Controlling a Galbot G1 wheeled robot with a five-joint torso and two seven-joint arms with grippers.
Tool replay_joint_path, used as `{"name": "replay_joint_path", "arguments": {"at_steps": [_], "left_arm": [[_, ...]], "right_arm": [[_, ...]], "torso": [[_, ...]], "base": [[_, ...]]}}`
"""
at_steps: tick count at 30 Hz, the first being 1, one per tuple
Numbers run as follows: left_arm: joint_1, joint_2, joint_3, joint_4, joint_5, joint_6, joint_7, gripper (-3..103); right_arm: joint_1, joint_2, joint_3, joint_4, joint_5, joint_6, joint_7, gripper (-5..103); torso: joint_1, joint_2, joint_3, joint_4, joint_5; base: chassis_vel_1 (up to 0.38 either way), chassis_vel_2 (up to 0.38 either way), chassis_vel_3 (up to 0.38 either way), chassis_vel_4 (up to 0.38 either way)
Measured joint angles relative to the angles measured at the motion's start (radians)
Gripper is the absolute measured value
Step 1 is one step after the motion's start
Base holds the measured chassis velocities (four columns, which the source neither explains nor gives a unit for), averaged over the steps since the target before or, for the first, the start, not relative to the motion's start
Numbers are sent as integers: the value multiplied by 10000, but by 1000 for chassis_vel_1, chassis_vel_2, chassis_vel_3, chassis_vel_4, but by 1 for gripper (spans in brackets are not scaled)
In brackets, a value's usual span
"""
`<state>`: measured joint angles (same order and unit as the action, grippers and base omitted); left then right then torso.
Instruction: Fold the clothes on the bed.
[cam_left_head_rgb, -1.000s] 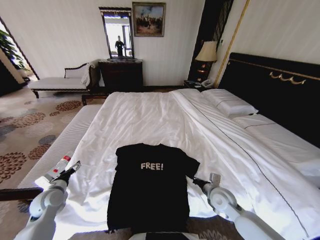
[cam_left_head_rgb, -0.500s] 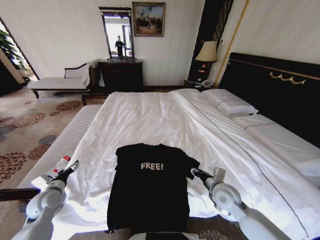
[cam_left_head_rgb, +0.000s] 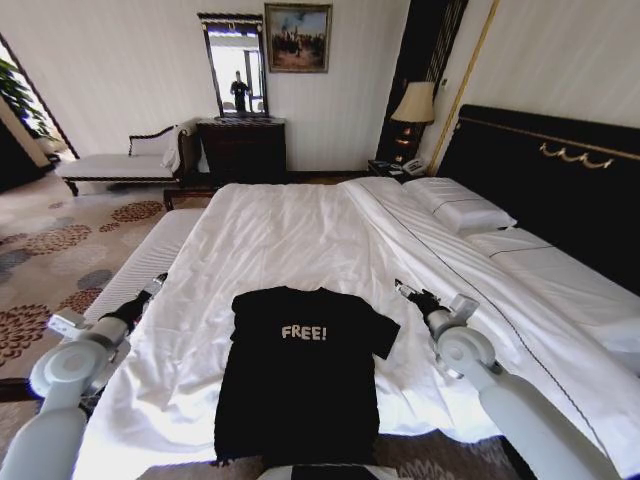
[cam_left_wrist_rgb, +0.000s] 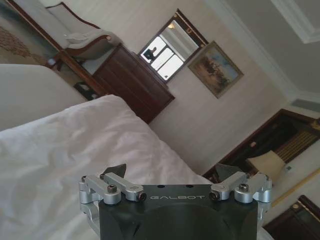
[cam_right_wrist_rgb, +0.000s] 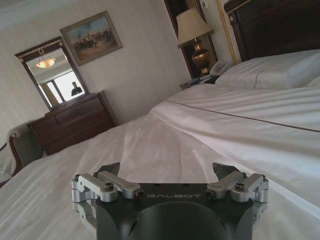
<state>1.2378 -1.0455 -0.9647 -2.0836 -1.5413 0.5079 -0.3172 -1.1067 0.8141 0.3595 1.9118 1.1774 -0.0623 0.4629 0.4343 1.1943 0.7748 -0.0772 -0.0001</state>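
White sheets cover the bed (cam_left_head_rgb: 300, 230), which spreads ahead of and beneath both sets of jaws. Between the two grippers, lower and nearer the robot than either set of jaws, lies the shirt (cam_left_head_rgb: 300, 370), black, chest up, FREE! lettering showing, spread flat near the bed's foot.

Left gripper (cam_left_head_rgb: 150, 290) hangs off the shirt's left sleeve side, over the sheet's edge; right gripper (cam_left_head_rgb: 408, 292) hangs just beyond the right sleeve. In the wrist views the left gripper (cam_left_wrist_rgb: 172, 172) and right gripper (cam_right_wrist_rgb: 167, 170) both stand wide open, holding nothing, bare sheet ahead of them.

Folding looks not yet begun: this seems the approach. Next, each gripper likely must drop to a sleeve or shoulder edge and pinch cloth.

The shirt's hem ends just above the head view's lower edge, and the left sleeve is hard to make out.
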Motion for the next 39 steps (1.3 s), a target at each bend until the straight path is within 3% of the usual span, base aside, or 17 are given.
{"name": "replay_joint_path", "arguments": {"at_steps": [4,5,6,8,9,11,15,19,25,30,32,33,34,39], "left_arm": [[69,-165,505,-105,503,175,313,100],[186,-232,784,10,1176,151,511,100],[436,-329,1270,246,2470,26,902,100],[707,-457,1792,558,3811,-183,1252,100],[707,-457,1792,558,3811,-183,1252,100],[855,-602,2131,964,4568,-393,1392,100],[921,-794,2349,1592,4568,-573,1392,100],[867,-1140,2502,2658,3104,-431,989,100],[992,-1558,2571,3178,2758,-271,895,100],[1314,-1677,2655,3305,3559,-499,1284,100],[1572,-1562,2919,3296,4957,-1069,1986,100],[1572,-1562,2919,3296,4957,-1069,1986,100],[1708,-1497,3054,3220,5452,-1261,2280,103],[1840,-1512,3266,3125,5721,-1411,2463,94]], "right_arm": [[163,65,-87,-228,12,453,-372,100],[170,86,-113,-279,5,486,-427,100],[135,129,-142,-343,-40,497,-457,100],[41,201,-155,-387,-107,497,-459,100],[41,201,-155,-387,-107,497,-459,100],[-58,261,-156,-411,-142,497,-459,100],[-187,312,-137,-445,-175,497,-444,100],[-397,320,-94,-471,-216,466,-393,100],[-513,319,-98,-474,-267,396,-316,100],[-570,313,-128,-481,-301,357,-261,100],[-569,332,-158,-535,-321,345,-223,100],[-569,332,-158,-535,-321,345,-223,100],[-570,351,-178,-551,-337,339,-198,100],[-608,375,-189,-555,-362,302,-127,100]], "torso": [[-1,1,0,1,-5],[0,0,0,1,-6],[0,0,0,2,-9],[0,0,0,2,-7],[0,0,0,2,-7],[0,0,0,1,-6],[-2,0,0,2,-7],[-2,0,-1,1,-6],[-2,0,-1,2,-6],[-2,0,-1,2,-5],[-2,0,-2,2,-6],[-2,0,-2,2,-6],[-2,1,-2,2,-5],[-3,0,-2,1,-5]], "base": [[0,0,0,0],[0,0,0,0],[0,0,0,0],[0,0,0,0],[0,0,0,0],[0,0,0,0],[0,0,0,0],[0,0,0,0],[0,0,0,0],[0,0,0,0],[0,0,0,0],[0,0,0,0],[0,0,0,0],[0,0,0,0]]}}
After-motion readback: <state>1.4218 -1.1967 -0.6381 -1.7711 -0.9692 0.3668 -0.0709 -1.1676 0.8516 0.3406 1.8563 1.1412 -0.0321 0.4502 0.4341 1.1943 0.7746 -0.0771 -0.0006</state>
